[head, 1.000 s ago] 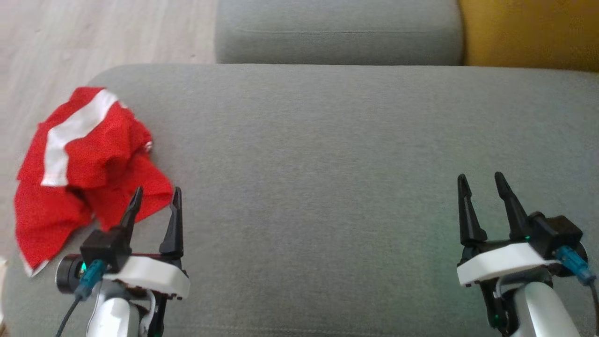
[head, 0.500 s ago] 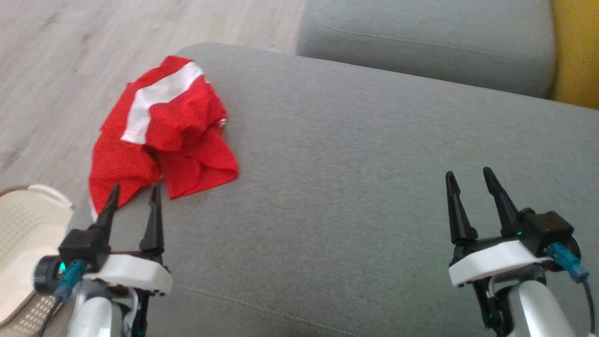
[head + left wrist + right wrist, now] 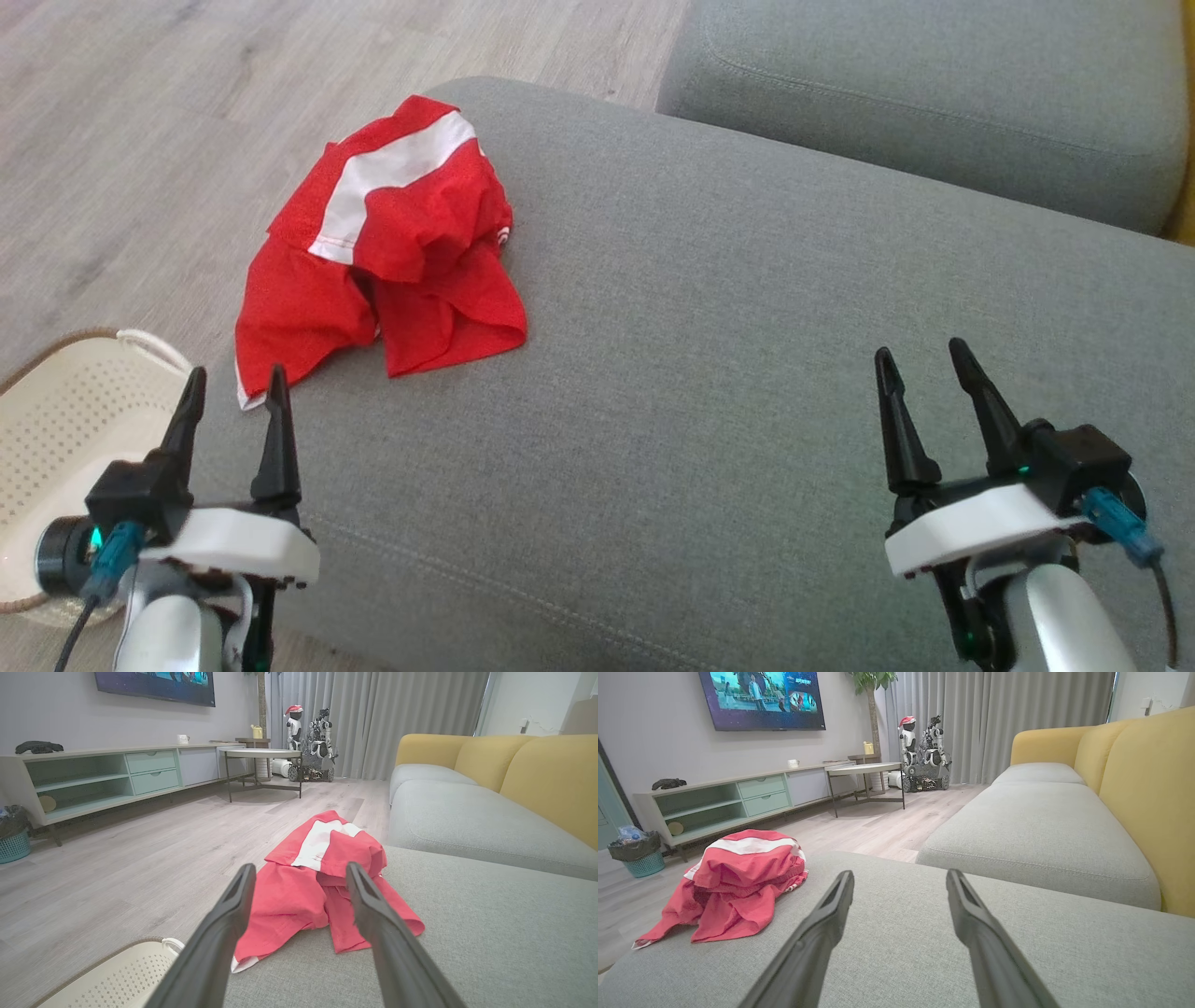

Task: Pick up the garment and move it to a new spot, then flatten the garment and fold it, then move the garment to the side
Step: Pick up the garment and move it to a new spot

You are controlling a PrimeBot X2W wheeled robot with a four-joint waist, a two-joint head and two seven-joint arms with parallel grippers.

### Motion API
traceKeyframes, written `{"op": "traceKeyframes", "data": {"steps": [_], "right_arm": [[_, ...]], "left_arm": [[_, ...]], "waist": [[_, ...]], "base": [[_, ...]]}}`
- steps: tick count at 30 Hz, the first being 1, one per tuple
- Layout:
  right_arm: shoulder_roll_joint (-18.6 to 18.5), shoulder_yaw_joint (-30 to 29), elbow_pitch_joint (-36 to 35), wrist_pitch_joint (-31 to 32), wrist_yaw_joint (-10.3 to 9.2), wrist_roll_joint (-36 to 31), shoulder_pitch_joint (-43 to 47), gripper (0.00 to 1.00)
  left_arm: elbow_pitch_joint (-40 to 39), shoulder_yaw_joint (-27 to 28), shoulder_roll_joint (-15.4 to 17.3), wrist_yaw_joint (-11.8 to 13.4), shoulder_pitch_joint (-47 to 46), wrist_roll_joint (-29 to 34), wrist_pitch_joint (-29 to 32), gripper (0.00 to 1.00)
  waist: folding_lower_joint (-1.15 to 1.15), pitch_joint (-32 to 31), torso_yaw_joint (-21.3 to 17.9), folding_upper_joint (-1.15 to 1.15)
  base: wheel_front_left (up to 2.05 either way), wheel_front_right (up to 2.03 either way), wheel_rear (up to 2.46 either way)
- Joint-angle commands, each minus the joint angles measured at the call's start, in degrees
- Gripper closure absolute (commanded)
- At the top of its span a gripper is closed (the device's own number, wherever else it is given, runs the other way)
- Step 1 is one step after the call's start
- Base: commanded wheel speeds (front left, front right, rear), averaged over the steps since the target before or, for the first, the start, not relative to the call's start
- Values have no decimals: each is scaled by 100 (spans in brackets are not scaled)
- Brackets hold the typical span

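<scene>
crumpled red garment with a white stripe (image 3: 383, 247) lies at the far left edge of the grey fabric ottoman (image 3: 747, 373), overhanging it. left gripper (image 3: 233, 397) nearest, agape and empty, apparently lined up for pickup; right gripper (image 3: 920, 373) likewise, well apart.

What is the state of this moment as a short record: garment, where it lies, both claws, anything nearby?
garment: red with a white stripe, crumpled
place: left end of the grey sofa seat, reaching its edge
left claw: open, empty, just short of the garment
right claw: open, empty, over bare seat
nearby: pale perforated basket on the wooden floor
stage: garment not yet picked up
</scene>
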Motion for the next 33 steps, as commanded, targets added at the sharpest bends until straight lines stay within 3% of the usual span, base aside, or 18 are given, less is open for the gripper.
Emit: {"op": "traceKeyframes", "data": {"steps": [1, 20, 29, 33], "right_arm": [[-21, 142, -225, -3, -4, -24, -171, 0], [-18, 107, -265, 68, -4, -32, -221, 0], [-194, 79, -633, 348, -4, -142, -530, 0], [-325, 66, -828, 503, -4, -189, -725, 0]], "left_arm": [[-223, 205, 59, 43, -150, 34, -71, 0], [-130, 309, -25, 7, -387, -80, -71, 0], [492, 347, 116, -78, -1578, -254, -71, 0], [1266, 358, 326, -171, -2451, -403, -69, 0]], "waist": [[0, -2, -2, 0], [0, 169, -58, 0], [0, 976, -326, 0], [0, 1439, -526, 0]], "base": [[0, 0, 0], [0, 0, 0], [0, 0, 0], [0, 0, 0]]}}
